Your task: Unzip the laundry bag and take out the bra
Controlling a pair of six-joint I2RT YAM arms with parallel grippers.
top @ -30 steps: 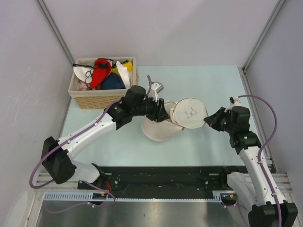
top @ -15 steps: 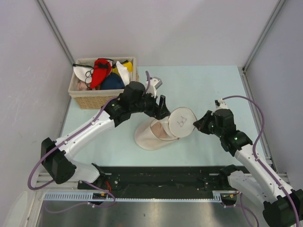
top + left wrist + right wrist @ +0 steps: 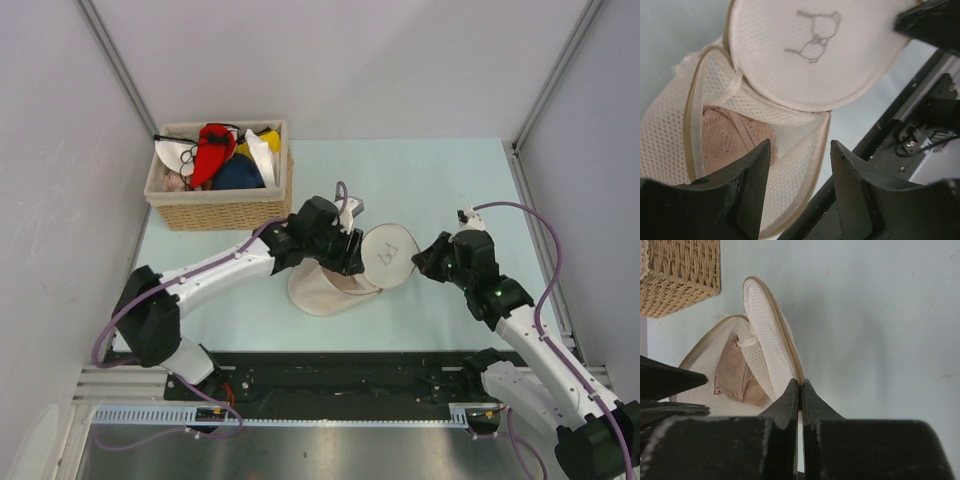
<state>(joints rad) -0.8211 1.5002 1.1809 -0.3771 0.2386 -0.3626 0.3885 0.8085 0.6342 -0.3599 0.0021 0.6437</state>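
The laundry bag [image 3: 322, 292], a cream-white round mesh pouch, lies near the middle of the pale table [image 3: 450, 180], between the two arms, with its zipper undone and its mouth gaping. Its round lid [image 3: 390, 256], printed with a small dark line drawing of a bra, stands up on edge at the right side of the pouch and is joined to the body only along one part of the rim. The right gripper [image 3: 420, 262] is pinched tight on the rim of that lid at its right edge; in the right wrist view the two fingertips [image 3: 800, 385] meet on the tan binding with no gap visible. The left gripper [image 3: 348, 258] sits just over the far-left side of the open mouth, its fingers about half open. In the left wrist view the pouch's mesh wall shows in the gap between the fingertips [image 3: 800, 150], and whether either finger touches the mesh cannot be told. The bra [image 3: 725, 140] lies inside the pouch, just beyond the left fingers, and appears pale pink-beige with a lace pattern. At the far left of the table, well apart from the pouch, stands a wicker basket [image 3: 215, 210] holding red, yellow, white and dark blue garments.
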